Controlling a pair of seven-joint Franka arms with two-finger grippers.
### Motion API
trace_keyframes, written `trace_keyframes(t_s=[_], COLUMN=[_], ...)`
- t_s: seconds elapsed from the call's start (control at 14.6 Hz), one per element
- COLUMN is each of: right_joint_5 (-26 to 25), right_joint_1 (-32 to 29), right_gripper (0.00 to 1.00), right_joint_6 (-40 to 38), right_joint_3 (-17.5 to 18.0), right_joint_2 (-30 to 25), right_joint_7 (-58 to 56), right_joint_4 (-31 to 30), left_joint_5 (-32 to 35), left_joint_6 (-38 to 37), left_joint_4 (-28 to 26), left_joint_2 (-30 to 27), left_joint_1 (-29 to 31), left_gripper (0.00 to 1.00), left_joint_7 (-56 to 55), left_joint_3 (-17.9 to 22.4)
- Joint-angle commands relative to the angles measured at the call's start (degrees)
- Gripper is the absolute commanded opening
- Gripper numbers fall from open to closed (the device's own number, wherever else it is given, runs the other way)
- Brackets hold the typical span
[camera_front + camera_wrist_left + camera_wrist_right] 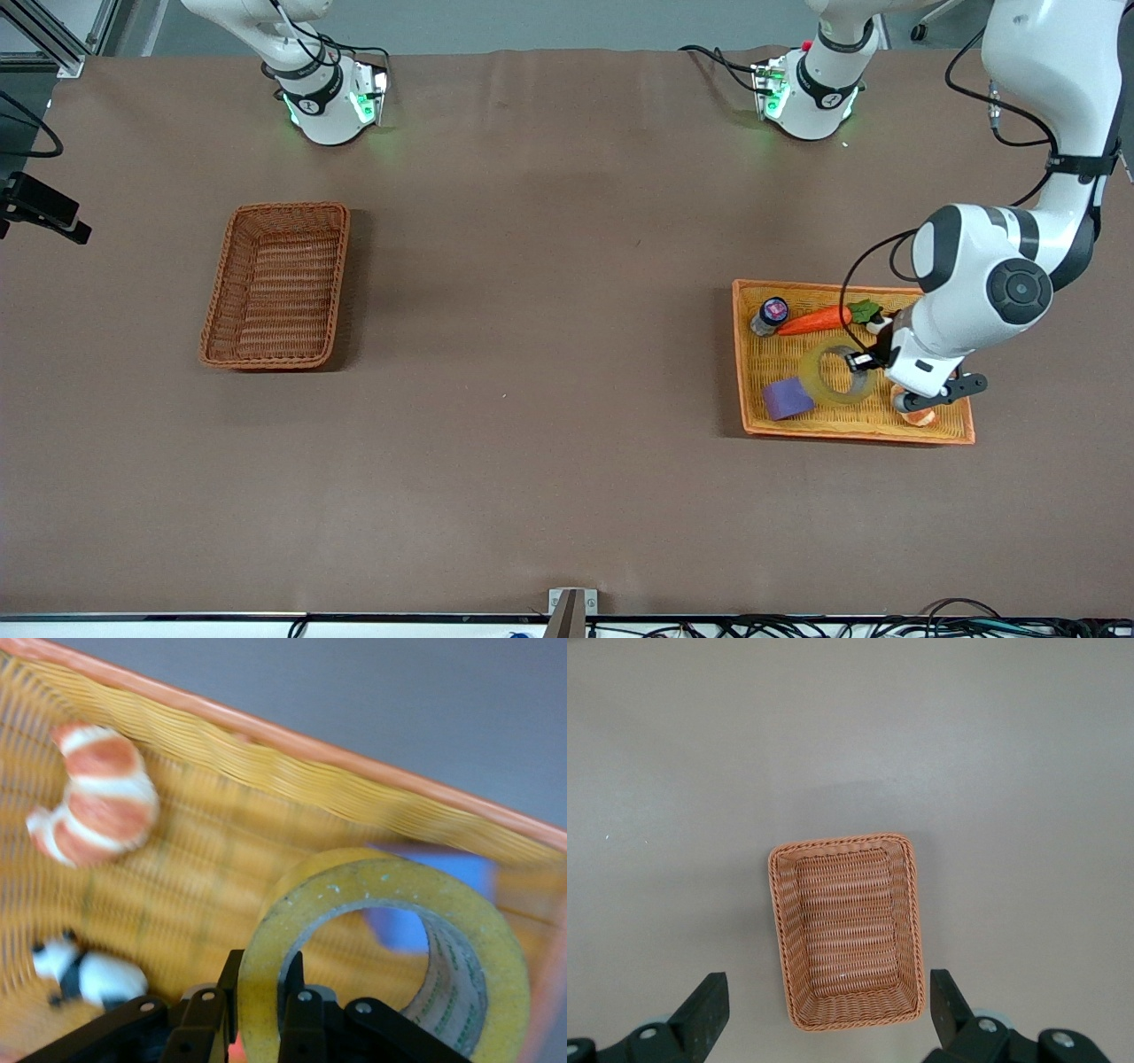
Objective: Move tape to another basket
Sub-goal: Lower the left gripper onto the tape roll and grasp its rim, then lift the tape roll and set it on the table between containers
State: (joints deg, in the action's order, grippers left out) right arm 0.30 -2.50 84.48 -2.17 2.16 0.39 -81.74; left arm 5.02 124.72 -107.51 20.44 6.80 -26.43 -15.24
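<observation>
left gripper (259,1014) clamps its fingers on the wall of the tape (834,373), one inside the ring and one outside, above the orange tray (850,435). wrist hides the gripper from the front camera. ring axis looks tilted. a carrot (813,320), bottle (770,315) and purple block (788,398) share the tray. right gripper (824,1014), fingers apart, waits above the basket (275,285) on the brown table (532,354).

Yellowish tape (834,373), reddish-brown woven basket (275,283), seemingly purple block (788,398).
</observation>
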Motion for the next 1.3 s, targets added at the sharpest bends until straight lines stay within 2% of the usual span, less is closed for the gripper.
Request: trace_keyframes(t_s=[0.0, 0.14, 0.27, 0.41, 0.61, 0.75, 0.96, 1.23], right_joint_5=[1.5, 1.5, 1.5, 1.5, 1.5, 1.5, 1.5, 1.4], right_joint_1=[-0.7, -0.7, -0.7, -0.7, -0.7, -0.7, -0.7, 0.2], right_gripper=[1.00, 1.00, 1.00, 1.00, 1.00, 1.00, 1.00, 1.00], right_joint_6=[0.0, 0.0, 0.1, 0.1, 0.1, 0.1, 0.0, -0.1], right_joint_3=[0.1, 0.1, 0.1, 0.1, 0.1, 0.0, -0.2, 0.1], right_joint_2=[-0.1, -0.1, -0.1, -0.1, -0.1, -0.1, 0.2, 0.7], right_joint_7=[-0.9, -1.0, -1.0, -1.0, -1.0, -1.0, -1.1, -1.0], right_joint_4=[-0.2, -0.2, -0.2, -0.1, -0.2, -0.2, -0.2, -0.2], left_joint_5=[1.0, 1.0, 1.0, 1.1, 1.3, 2.4, 2.5, 2.5], left_joint_6=[-9.8, -12.4, -12.4, -12.3, -11.2, -7.1, 3.7, 11.0], left_joint_4=[7.4, 9.7, 11.7, 16.3, 24.1, 26.2, 26.2, 26.2], left_joint_2=[-0.1, 0.2, 2.1, 6.5, 14.4, 18.5, 22.8, 27.4], left_joint_1=[-1.0, -4.9, -11.2, -19.0, -27.5, -32.2, -36.7, -42.9], left_gripper=[0.00, 0.00, 0.00, 0.00, 0.00, 0.00, 0.00, 0.02], left_joint_7=[-7.2, -15.2, -23.9, -33.5, -43.8, -47.6, -52.2, -52.3], left_joint_3=[-4.3, -6.5, -6.6, -6.6, -6.1, -5.8, -4.7, 0.3])
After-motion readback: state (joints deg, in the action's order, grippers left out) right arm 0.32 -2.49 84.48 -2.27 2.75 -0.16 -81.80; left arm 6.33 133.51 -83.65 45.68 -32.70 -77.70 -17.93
